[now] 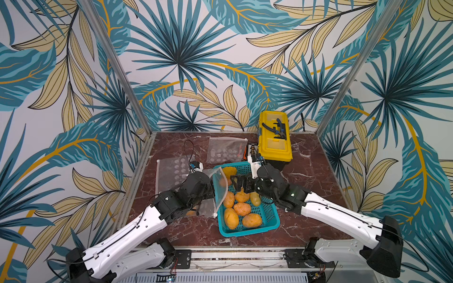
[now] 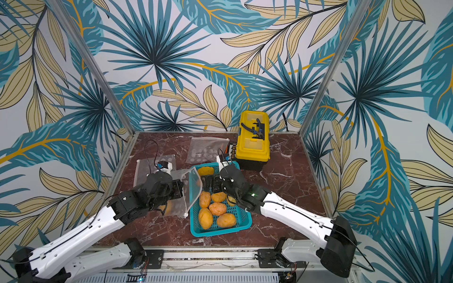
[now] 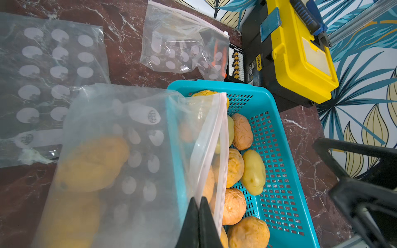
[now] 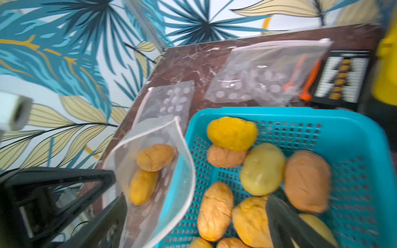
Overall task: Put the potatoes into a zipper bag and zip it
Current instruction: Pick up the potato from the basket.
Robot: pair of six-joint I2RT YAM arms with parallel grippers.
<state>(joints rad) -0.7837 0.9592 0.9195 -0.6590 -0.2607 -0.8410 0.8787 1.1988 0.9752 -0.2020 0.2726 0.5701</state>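
Risk: zipper bag (image 3: 129, 150) rim, pinched by the clenched left gripper (image 3: 198, 206), may slip or sag shut. Right gripper (image 1: 241, 183) gapes, empty, over the potatoes (image 1: 241, 209) in the teal basket (image 1: 247, 231), centre frame. Two are already bagged. A loose pick could drop outside.

bare table (image 1: 318, 171) right of basket (image 1: 247, 231), toolbox (image 1: 274, 144) blocking behind, zipper bag (image 1: 220, 188) and spare bags (image 1: 169, 171) crowding left

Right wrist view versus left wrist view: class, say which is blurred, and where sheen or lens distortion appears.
Right wrist view: motion-smeared, basket holes and potatoes soft. Left wrist view: crisp, with milky sheen on the held zipper bag. Both top views: sharp, but each frame post splays outward, wide-angle.
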